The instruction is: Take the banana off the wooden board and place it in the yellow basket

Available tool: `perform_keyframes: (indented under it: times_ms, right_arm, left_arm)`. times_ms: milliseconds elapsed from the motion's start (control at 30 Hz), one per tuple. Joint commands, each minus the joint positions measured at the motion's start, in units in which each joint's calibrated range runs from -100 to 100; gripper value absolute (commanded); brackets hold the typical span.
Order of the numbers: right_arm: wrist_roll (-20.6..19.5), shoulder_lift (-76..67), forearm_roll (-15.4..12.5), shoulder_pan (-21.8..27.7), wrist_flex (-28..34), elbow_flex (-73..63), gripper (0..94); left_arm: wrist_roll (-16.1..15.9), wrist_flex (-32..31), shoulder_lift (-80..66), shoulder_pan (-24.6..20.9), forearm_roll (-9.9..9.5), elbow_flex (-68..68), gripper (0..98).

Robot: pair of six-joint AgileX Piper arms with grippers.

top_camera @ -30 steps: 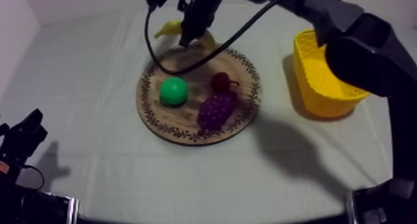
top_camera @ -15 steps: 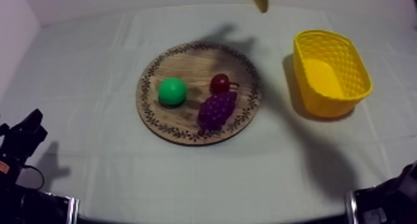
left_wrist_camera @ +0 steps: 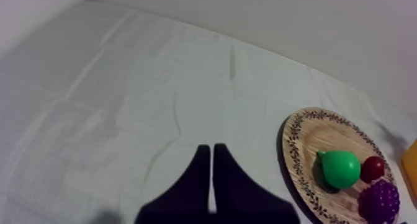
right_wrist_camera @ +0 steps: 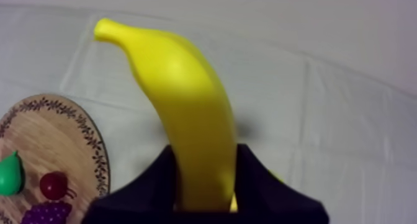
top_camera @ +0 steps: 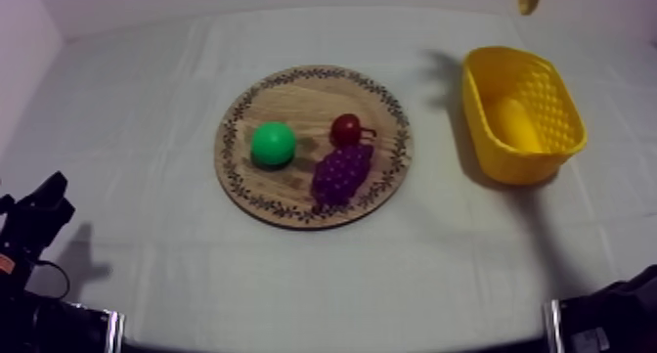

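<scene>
One banana (right_wrist_camera: 192,115) hangs in the air, its upper end clenched between the right jaws, by the far rim of the yellow basket (top_camera: 518,166). Bare worktop (top_camera: 293,279) surrounds the basket. The wooden board (top_camera: 303,98) lies well apart. Left jaws rest pressed together, empty, at the near edge.

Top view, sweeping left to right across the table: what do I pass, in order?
left gripper → pear → bunch of grapes → yellow basket
</scene>
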Motion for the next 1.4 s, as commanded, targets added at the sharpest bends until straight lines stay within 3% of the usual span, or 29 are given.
perform_keyframes:
  times_ms: [0,233,667,967,1367]
  right_arm:
    - [-1.42,-3.57,0.75,0.79,-2.71,8.88,20.2]
    - [-6.05,-11.60,3.56,1.35,-10.40,25.13,20.5]
    - [-18.49,-19.61,13.08,-0.98,-22.76,49.64,20.3]
    - [-22.40,-19.86,15.69,-0.70,-26.01,55.20,20.5]
    - [-25.75,-14.38,18.07,-1.12,-27.33,51.75,20.7]
  left_arm:
    - [0.00,0.00,-0.03,0.00,-0.01,0.03,0.1]
    - [0.00,0.00,-0.03,0.00,-0.01,0.03,0.1]
    - [0.00,0.00,-0.03,0.00,-0.01,0.03,0.1]
    - [0.00,0.00,-0.03,0.00,-0.01,0.03,0.1]
    - [0.00,0.00,-0.03,0.00,-0.01,0.03,0.1]
